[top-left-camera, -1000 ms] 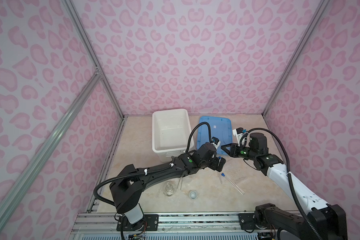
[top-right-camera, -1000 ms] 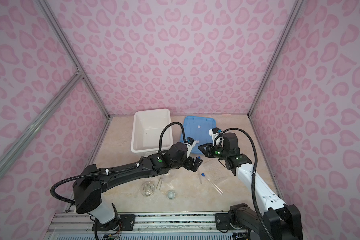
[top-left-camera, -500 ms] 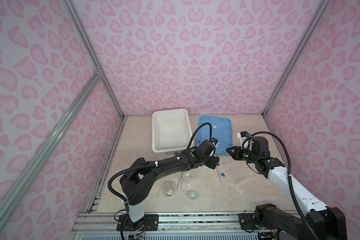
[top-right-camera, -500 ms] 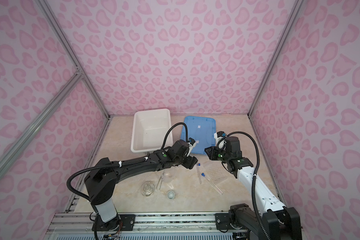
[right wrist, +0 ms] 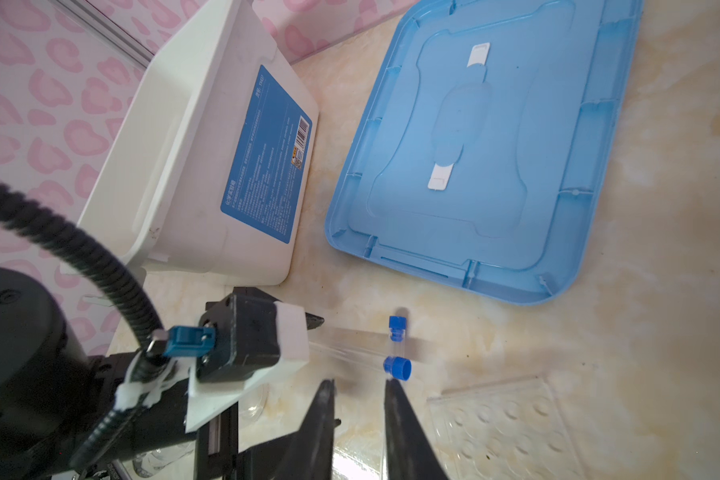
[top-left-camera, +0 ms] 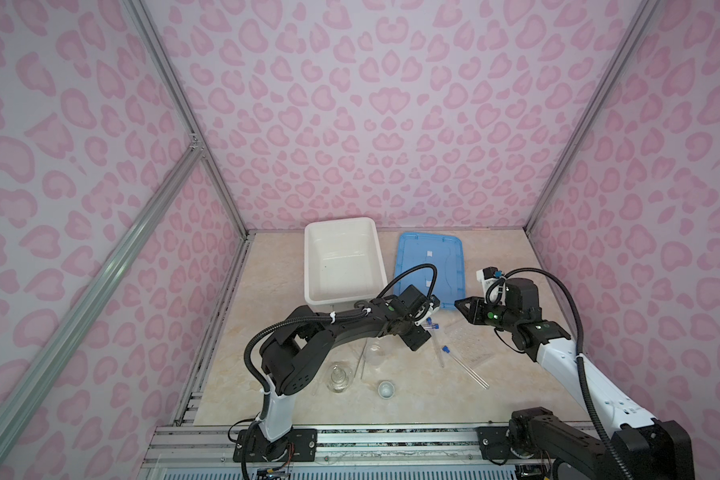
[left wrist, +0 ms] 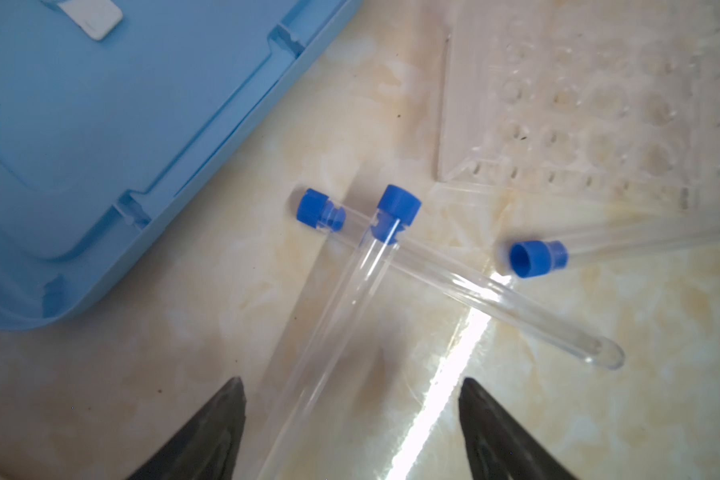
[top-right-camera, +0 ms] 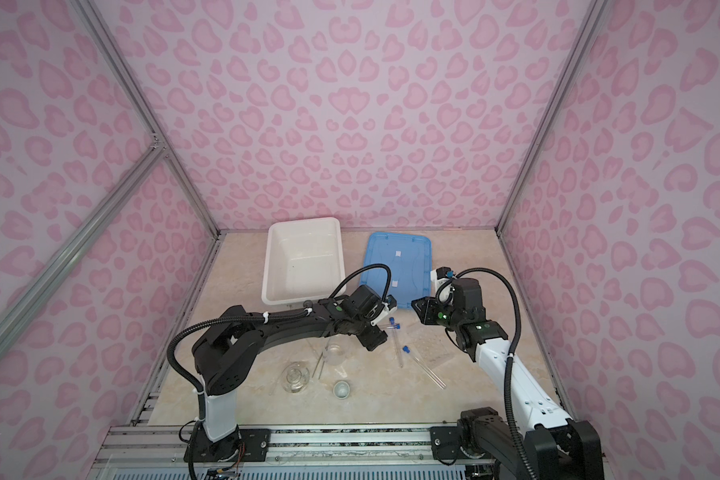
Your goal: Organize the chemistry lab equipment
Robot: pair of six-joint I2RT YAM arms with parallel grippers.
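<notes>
Left tool has come down close to the table. It is wide open and holds nothing. One tube lies on the table between its tips, crossing another tube. Right tool is open just a little, empty, close beside those tubes.

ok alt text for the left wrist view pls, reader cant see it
Three long clear blue-capped test tubes lie on a beige marbled tabletop, two crossed; the upper crossed tube runs between the fingertips of the open left gripper. A flat blue plastic lid lies beside their caps on one side, a clear plastic tube rack on the other.
</notes>
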